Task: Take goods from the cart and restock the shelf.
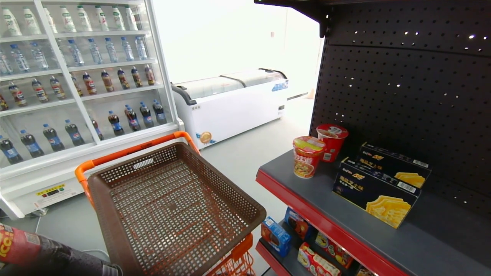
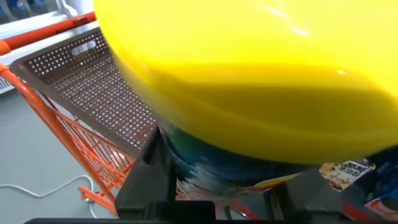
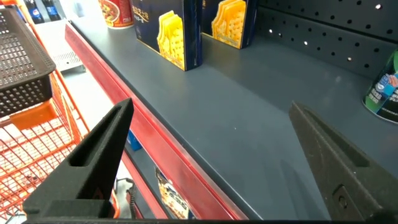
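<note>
A container with a broad yellow lid [image 2: 249, 74] and a blue body [image 2: 205, 165] sits between the dark fingers of my left gripper [image 2: 217, 186], which is shut on it, beside the cart's brown perforated basket [image 2: 87, 87]. The basket [image 1: 168, 207] has an orange handle [image 1: 126, 151] and nothing shows inside it. My right gripper [image 3: 211, 155] stands open over the grey shelf board [image 3: 242, 118], nothing between its fingers. On the shelf [image 1: 307, 191] stand two cup noodles [image 1: 307, 156] [image 1: 332, 142] and two dark boxes [image 1: 374, 193] [image 1: 395, 170].
A drinks cooler [image 1: 76, 76] and a chest freezer [image 1: 230, 101] stand beyond the cart. The pegboard back wall [image 1: 406, 76] closes the shelf. A green-blue can [image 3: 382, 87] stands farther along the board. Packets [image 1: 303, 245] lie on the lower shelf. A red-and-dark cylinder [image 1: 23, 247] shows at the lower left.
</note>
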Tool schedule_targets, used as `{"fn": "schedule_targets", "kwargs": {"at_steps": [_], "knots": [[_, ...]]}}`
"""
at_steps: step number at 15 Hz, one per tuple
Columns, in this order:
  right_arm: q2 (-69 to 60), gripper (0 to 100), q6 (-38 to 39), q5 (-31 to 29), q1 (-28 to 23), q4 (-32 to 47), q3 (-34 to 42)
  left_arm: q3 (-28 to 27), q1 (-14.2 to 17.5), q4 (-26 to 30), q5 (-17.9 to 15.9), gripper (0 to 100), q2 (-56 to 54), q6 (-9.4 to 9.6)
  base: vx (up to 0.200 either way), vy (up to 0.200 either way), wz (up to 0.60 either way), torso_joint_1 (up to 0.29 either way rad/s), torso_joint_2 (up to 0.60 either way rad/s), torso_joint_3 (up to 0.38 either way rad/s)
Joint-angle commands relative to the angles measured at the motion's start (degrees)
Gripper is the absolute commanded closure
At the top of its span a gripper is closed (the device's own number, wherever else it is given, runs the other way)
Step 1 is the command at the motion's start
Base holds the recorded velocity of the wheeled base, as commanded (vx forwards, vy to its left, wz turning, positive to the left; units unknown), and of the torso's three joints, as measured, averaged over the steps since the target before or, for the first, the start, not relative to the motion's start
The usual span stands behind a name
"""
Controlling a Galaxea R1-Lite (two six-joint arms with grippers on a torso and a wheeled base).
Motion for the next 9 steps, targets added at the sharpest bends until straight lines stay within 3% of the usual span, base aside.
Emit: {"fn": "schedule_targets", "kwargs": {"at_steps": [1,9], "knots": [[0.07,0,-0.02,0.04,-0.02,-0.03,0.01,0.22,-0.08,-0.13,-0.08,100,-0.05,0.0,0.0,0.0,-0.6,-0.012,-0.01,0.002],[0.07,0,-0.02,0.04,-0.02,-0.03,0.01,0.93,-0.17,-0.13,-0.08,100,-0.05,0.0,0.0,0.0,-0.6,0.004,0.0,0.001]]}}
